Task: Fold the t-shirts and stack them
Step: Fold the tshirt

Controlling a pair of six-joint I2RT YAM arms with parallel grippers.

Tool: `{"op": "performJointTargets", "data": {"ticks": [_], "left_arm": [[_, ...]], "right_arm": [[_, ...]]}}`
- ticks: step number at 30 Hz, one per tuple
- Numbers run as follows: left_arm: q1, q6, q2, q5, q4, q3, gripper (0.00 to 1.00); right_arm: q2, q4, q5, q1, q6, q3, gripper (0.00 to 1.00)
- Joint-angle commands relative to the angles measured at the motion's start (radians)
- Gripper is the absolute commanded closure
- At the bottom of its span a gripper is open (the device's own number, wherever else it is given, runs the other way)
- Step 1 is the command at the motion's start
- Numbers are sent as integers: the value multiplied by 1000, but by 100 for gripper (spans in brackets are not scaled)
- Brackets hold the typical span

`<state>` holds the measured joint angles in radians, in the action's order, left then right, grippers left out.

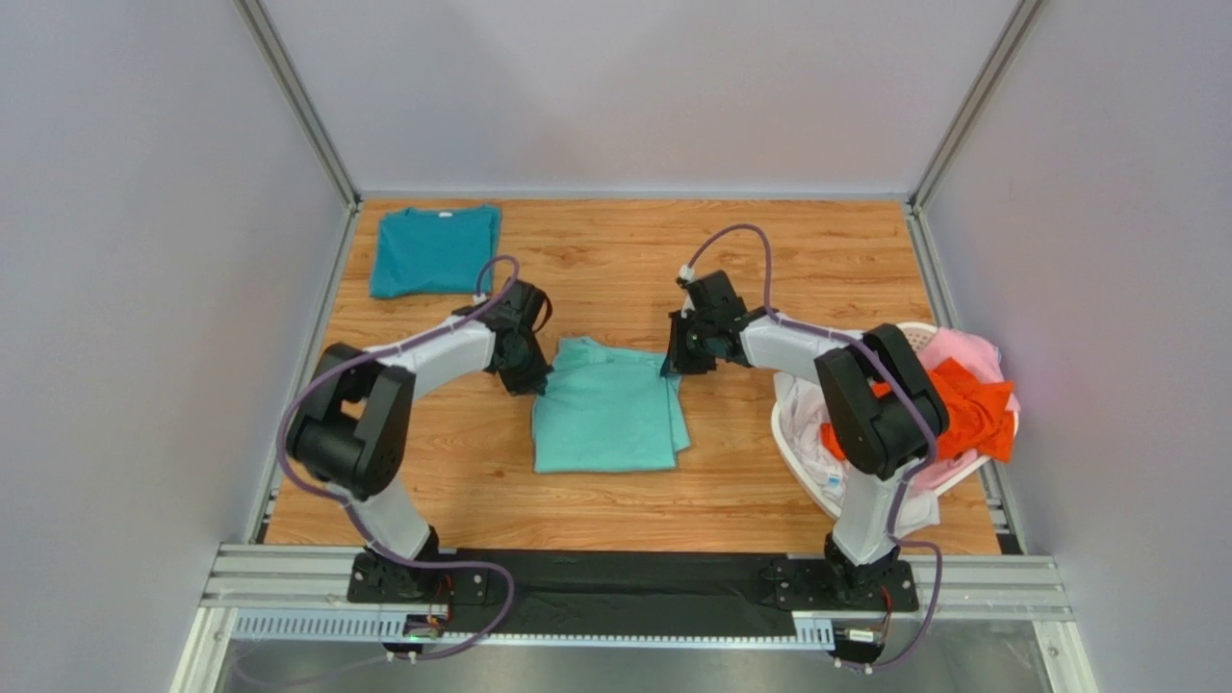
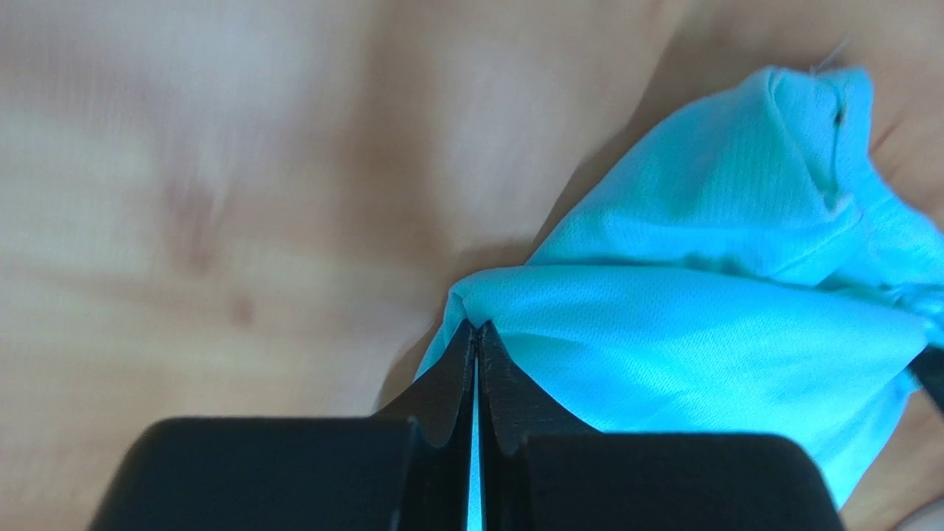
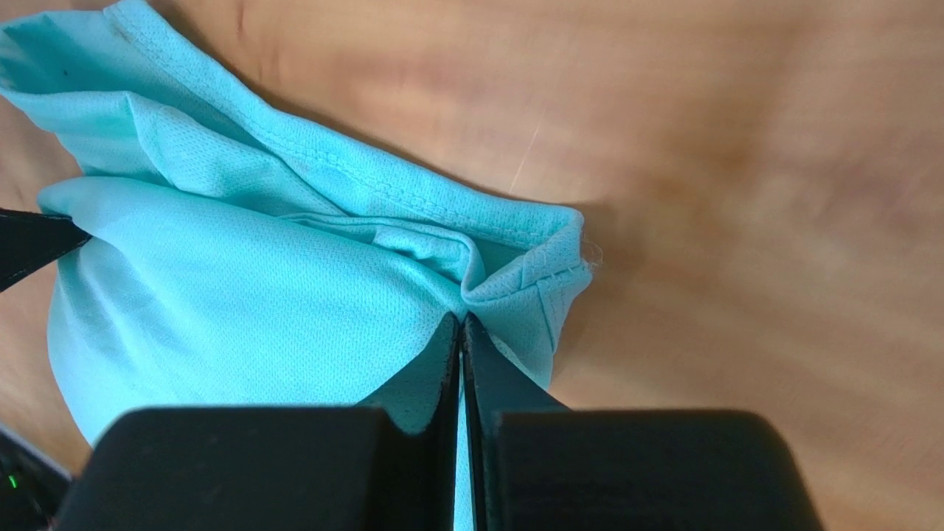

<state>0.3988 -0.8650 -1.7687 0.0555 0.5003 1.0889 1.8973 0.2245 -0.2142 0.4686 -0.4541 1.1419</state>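
Observation:
A light mint-aqua t-shirt lies partly folded in the middle of the table. My left gripper is shut on its far left corner, the cloth pinched between the jaws. At the far right corner my right gripper is shut on a hemmed fold of the same shirt, pinched at the fingertips. A darker teal t-shirt lies folded at the far left. Orange, pink and white t-shirts are heaped in the basket on the right.
A white laundry basket stands at the table's right edge, close to the right arm's base. Grey walls enclose the wooden table on three sides.

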Motion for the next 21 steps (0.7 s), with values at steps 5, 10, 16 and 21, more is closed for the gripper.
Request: {"op": "performJointTargets", "data": {"ticks": [5,10,16,21], "left_arm": [[152,-91,432,76,121,-265,100],[199,-89,595,129,185,-233,100],[209,-23,646,161,103,-163,100],[210,58,488,167,-49,-69,100]], "right_arm": [[-311,105,-63,77,86,-177,100],[-458,156,-89,90,80,-202,100],[-512,193,-30,58,54,-215,100],[-403,185,120,4,2,-186,100]]}}
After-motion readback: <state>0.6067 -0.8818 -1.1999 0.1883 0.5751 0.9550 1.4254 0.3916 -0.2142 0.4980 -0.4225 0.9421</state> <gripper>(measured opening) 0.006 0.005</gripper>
